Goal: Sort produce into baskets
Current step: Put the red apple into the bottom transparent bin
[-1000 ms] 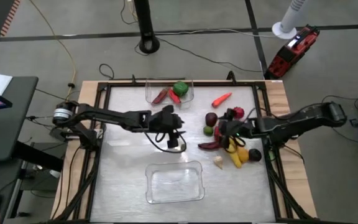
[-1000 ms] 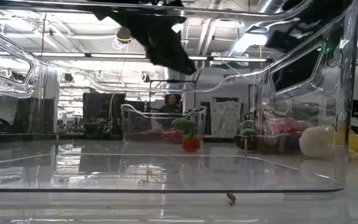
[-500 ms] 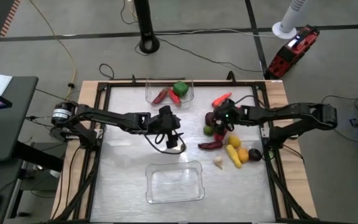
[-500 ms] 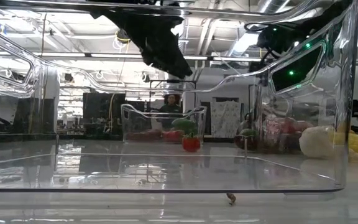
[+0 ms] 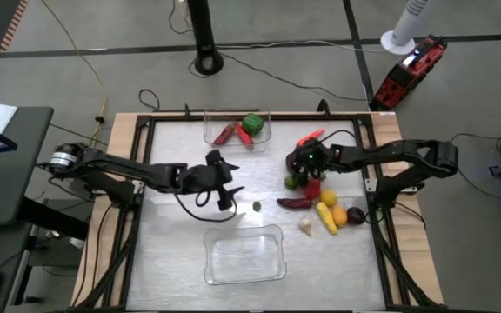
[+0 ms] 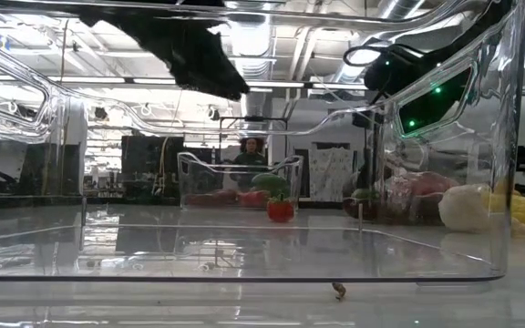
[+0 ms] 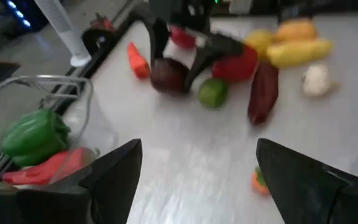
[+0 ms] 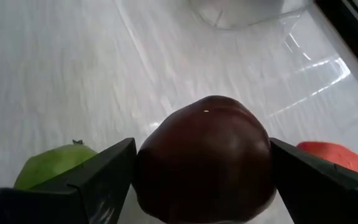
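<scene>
My right gripper (image 5: pixel 298 162) is open and lowered over a dark red round fruit (image 8: pixel 204 163) at the far left of the produce pile (image 5: pixel 320 204); one finger stands on each side of the fruit. A lime (image 8: pixel 53 167) and an orange carrot (image 8: pixel 335 159) lie beside the fruit. My left gripper (image 5: pixel 225 188) hangs open above the table's middle, with nothing between its fingers. A small red-orange piece with a green top (image 5: pixel 257 206) rests on the table between the two baskets. The far basket (image 5: pixel 265 132) holds a green pepper (image 5: pixel 251 123) and red pieces. The near basket (image 5: pixel 243 255) holds nothing. My right gripper comes at the dark red fruit's two sides (image 8: pixel 148 180) slanting down from the table's right. The fruit sits on the table between the fingers. Whether the fingers (image 8: pixel 98 180) touch it, I cannot tell.
The pile on the right holds a dark purple long piece (image 5: pixel 296 203), a yellow one (image 5: pixel 324 216), an orange one (image 5: pixel 340 216), a whitish one (image 5: pixel 305 226) and a red pepper (image 5: pixel 313 187). A black frame (image 5: pixel 368 148) edges the table.
My left gripper has drawn back toward the table's left edge, away from the small red-orange piece, which stays on the table. My right gripper has swung toward the table's far left and sunk, from over the pile's middle to the dark red fruit.
</scene>
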Robot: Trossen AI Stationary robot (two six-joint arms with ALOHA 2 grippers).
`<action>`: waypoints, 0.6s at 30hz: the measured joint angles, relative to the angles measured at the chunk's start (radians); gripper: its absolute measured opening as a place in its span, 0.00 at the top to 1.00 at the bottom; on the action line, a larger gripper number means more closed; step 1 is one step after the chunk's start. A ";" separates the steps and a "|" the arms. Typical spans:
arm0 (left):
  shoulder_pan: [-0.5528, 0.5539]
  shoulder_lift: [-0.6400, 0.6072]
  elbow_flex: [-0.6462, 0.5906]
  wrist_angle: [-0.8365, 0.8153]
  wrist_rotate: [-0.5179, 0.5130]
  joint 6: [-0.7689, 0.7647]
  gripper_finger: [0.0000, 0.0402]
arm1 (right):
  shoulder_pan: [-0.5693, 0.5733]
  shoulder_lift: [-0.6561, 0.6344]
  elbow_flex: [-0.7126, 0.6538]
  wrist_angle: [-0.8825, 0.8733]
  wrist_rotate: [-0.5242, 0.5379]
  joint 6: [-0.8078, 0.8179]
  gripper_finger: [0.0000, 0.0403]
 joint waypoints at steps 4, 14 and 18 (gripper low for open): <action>-0.002 -0.054 -0.012 -0.008 0.003 -0.027 0.24 | 0.000 0.003 -0.001 0.025 -0.006 -0.014 0.08; -0.014 -0.097 -0.013 0.028 0.017 -0.058 0.24 | 0.033 0.007 0.051 -0.022 -0.009 -0.046 0.18; -0.022 -0.097 -0.011 0.054 0.018 -0.058 0.24 | 0.068 0.006 0.148 -0.135 -0.007 -0.064 0.18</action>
